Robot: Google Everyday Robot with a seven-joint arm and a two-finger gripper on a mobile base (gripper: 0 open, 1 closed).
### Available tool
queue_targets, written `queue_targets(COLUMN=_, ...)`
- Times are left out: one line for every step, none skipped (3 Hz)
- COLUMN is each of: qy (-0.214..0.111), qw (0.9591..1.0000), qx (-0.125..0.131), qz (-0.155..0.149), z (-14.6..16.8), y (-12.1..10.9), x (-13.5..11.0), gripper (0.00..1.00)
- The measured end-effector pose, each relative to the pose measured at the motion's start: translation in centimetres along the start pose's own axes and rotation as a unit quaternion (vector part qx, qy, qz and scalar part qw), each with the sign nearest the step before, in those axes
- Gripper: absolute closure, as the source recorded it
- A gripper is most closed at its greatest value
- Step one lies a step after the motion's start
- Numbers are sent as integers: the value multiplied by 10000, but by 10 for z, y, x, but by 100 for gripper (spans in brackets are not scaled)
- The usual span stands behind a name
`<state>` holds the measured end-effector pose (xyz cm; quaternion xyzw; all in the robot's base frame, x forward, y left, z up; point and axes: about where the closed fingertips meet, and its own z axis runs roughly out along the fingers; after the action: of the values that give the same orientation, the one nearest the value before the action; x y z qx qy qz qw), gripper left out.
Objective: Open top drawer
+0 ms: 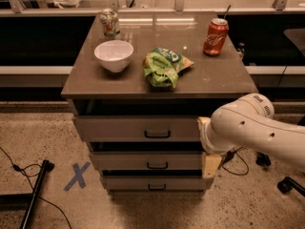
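The top drawer (124, 128) is the widest grey-beige front of the three, right under the brown cabinet top (224, 82). Its small dark handle (157, 134) sits at the centre. A dark gap shows above the front. My white arm (252, 128) reaches in from the right. Its wrist covers the right end of the top drawer front. My gripper (210, 164) shows as two cream fingers, one before the right end of the top drawer and one before that of the middle drawer (143, 160), right of the handles.
On the cabinet top stand a white bowl (114, 55), a green chip bag (164, 66), a red soda can (215, 36) and a pale can (109, 23). The bottom drawer (152, 182) is lowest. A blue X (76, 176), a black pole (35, 194) and cables lie on the floor.
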<state>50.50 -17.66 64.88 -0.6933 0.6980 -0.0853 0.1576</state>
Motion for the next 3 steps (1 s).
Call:
queue_targets(qy=-48, qw=9998, qx=135, qz=129, z=0, y=-23, x=12, gripper=0)
queue_targets(qy=-53, qw=9998, qx=152, qz=142, z=-1, y=-25, x=13, gripper=0)
queue_targets(qy=-30, qw=9992, qx=385, qz=125, z=-32, y=-38, x=29, gripper=0)
